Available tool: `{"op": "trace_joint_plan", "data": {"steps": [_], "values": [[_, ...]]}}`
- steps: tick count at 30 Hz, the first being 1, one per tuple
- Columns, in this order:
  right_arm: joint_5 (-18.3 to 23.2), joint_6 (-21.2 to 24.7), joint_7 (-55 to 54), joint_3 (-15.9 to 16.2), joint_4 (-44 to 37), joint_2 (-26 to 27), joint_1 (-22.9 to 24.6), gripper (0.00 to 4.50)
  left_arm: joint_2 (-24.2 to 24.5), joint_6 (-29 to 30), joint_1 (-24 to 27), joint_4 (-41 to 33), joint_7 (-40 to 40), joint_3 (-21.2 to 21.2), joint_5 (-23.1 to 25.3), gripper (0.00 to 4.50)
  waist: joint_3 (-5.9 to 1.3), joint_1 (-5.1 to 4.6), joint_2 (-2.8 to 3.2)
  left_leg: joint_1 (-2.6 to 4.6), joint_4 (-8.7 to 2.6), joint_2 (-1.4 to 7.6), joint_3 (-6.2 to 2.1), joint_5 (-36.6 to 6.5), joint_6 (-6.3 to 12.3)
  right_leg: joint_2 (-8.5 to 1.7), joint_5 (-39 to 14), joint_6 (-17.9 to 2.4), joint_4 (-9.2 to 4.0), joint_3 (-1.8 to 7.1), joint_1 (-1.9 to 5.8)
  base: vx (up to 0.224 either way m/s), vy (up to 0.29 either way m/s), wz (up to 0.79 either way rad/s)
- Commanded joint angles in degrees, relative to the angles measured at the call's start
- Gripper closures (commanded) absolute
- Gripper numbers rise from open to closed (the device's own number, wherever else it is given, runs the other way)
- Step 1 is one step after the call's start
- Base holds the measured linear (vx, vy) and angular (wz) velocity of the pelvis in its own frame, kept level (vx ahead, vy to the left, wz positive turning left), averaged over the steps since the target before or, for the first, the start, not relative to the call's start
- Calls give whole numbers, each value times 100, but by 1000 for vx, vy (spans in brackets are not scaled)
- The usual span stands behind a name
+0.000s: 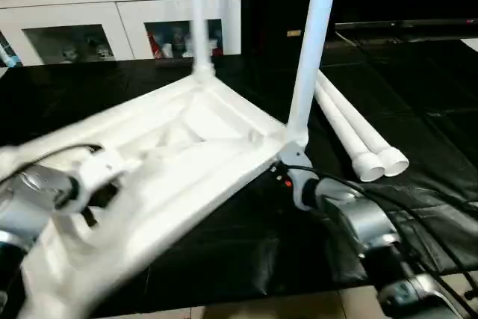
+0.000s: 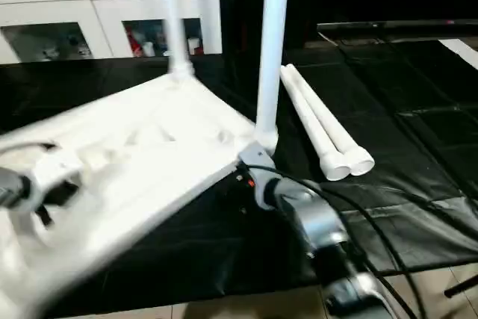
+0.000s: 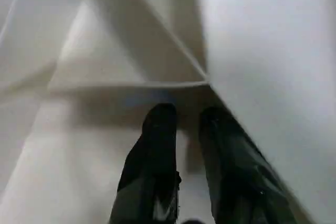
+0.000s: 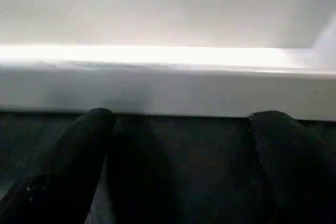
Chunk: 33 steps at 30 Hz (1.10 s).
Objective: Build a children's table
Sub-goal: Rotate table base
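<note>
Lying upside down and tilted on the black-covered work table, the children's table shows its ribbed underside, with two legs standing up from the far corner sockets. Two loose legs lie side by side on the black cover to the right. The left hand is narrow, its fingers against the ribs inside the underside. The right hand is wide open, just at the table's lower edge near a corner. A white cabinet stands behind.
</note>
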Motion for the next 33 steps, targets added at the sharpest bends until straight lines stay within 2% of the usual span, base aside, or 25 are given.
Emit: {"op": "trace_joint_plan", "data": {"steps": [1,3,4,8,10,11,12,14,16,17,18,19,20,21,22,24,25,27,29,30,31,32,33], "values": [[-56,-241,-133,6,224,123,-223,0,-2,114,150,-438,-478,-135,-358,355,-341,-8,48,53,-481,136,-63,-1570,-85,-345,-1595,-1190,-301,335,277,0,0,0],[-70,-296,-186,-11,314,156,-278,0,-5,192,171,-559,-576,-131,-458,355,-330,-31,42,42,-485,126,-68,-1604,-94,-340,-1703,-1180,-304,331,287,0,0,0],[-82,-386,-269,-52,504,225,-398,0,-30,308,193,-797,-756,-123,-640,355,-331,-42,41,63,-475,122,-58,-1640,-96,-343,-1789,-1168,-310,339,273,0,0,0],[-102,-543,-313,-76,719,299,-536,0,-288,97,39,-725,-583,-124,-582,355,-319,-54,21,83,-465,113,-52,-1732,-69,-319,-2022,-1095,-349,339,254,0,0,0],[-151,-695,-447,-108,865,337,-612,0,-686,-148,-306,-210,25,-76,-338,355,-319,-51,25,88,-455,99,-46,-1720,-77,-307,-2030,-1084,-355,339,253,0,0,0],[-151,-695,-447,-108,865,337,-612,0,-686,-148,-306,-210,25,-76,-338,355,-306,-44,26,110,-452,93,-32,-1759,-76,-290,-2111,-1054,-384,340,225,0,0,0],[-167,-706,-563,-159,942,348,-657,0,-842,-237,-464,25,302,-58,-250,355,-302,-39,12,105,-449,85,-40,-1849,-95,-297,-2264,-1006,-387,346,236,0,0,0],[-149,-722,-733,-293,1097,336,-763,0,-1147,-355,-775,445,751,-24,-163,355,-306,-34,38,120,-443,73,-48,-1922,-111,-292,-2426,-934,-404,336,230,0,0,0],[-75,-800,-808,-458,1147,301,-817,0,-1453,-398,-1039,706,1032,40,-207,355,-305,-29,20,114,-437,74,-57,-1946,-114,-298,-2606,-826,-436,322,238,0,0,0],[-65,-836,-831,-515,1174,275,-853,0,-1631,-447,-1179,877,1171,97,-230,355,-308,-13,78,133,-429,72,-66,-1984,-123,-306,-2632,-812,-440,319,227,0,0,0],[-57,-845,-834,-550,1191,260,-876,0,-1746,-484,-1268,998,1261,137,-242,355,-317,-15,22,132,-420,65,-62,-1972,-105,-297,-2626,-795,-453,312,231,0,0,0],[61,-734,-760,-671,1161,249,-889,0,-1938,-559,-1397,1206,1380,199,-293,355,-320,-18,8,105,-422,58,-62,-1917,-91,-293,-2589,-800,-442,318,248,0,0,0],[119,-677,-730,-733,1151,245,-901,0,-2031,-604,-1465,1322,1436,230,-319,355,-333,-6,54,90,-419,56,-70,-1838,-58,-302,-2500,-806,-434,319,265,0,0,0],[143,-704,-838,-830,1155,233,-934,0,-2157,-646,-1559,1480,1555,260,-331,355,-344,-12,65,61,-418,54,-77,-1750,-44,-294,-2346,-830,-413,317,286,0,0,0],[85,-759,-1057,-883,1179,211,-971,0,-2249,-716,-1636,1612,1669,268,-315,355,-353,-14,87,67,-416,57,-74,-1721,-40,-290,-2241,-864,-413,320,277,0,0,0],[17,-278,-1524,-1019,1168,172,-1079,0,-2363,-718,-1716,1716,1827,320,-331,355,-382,-28,42,25,-400,47,-72,-1411,-24,-277,-1747,-1045,-348,326,312,0,0,0],[18,-156,-1604,-1047,1168,167,-1105,0,-2375,-734,-1730,1736,1851,325,-334,355,-388,-17,85,34,-396,51,-75,-1365,-16,-284,-1657,-1094,-332,328,309,0,0,0],[-131,69,-1635,-945,1179,89,-1194,0,-2348,-726,-1721,1690,1811,328,-356,355,-400,-34,69,-8,-383,45,-71,-1215,19,-277,-1346,-1207,-288,322,347,0,0,0],[-191,313,-1451,-876,1168,6,-1280,0,-2257,-718,-1668,1551,1691,346,-368,355,-415,-31,81,-3,-369,49,-67,-1114,74,-279,-1102,-1271,-265,326,354,26,1,-1],[-187,209,-1332,-887,1144,-85,-1323,0,-2125,-710,-1539,1213,1435,411,-486,355,-434,-24,88,-11,-360,66,-72,-989,99,-294,-854,-1349,-222,331,364,0,0,0],[-187,209,-1332,-887,1144,-85,-1323,0,-2125,-710,-1539,1213,1435,411,-486,355,-440,-30,86,-24,-353,68,-66,-924,120,-295,-730,-1388,-210,332,368,0,0,0],[-119,192,-1374,-969,1189,-119,-1394,0,-2024,-738,-1432,951,1227,424,-580,355,-451,-20,82,-3,-334,67,-50,-779,172,-274,-511,-1456,-196,330,341,0,0,0],[-96,165,-1457,-1037,1292,-164,-1509,0,-1902,-734,-1301,643,984,414,-685,355,-488,-17,50,-60,-323,79,-76,-477,228,-311,-169,-1562,-100,337,400,0,0,0]]}}
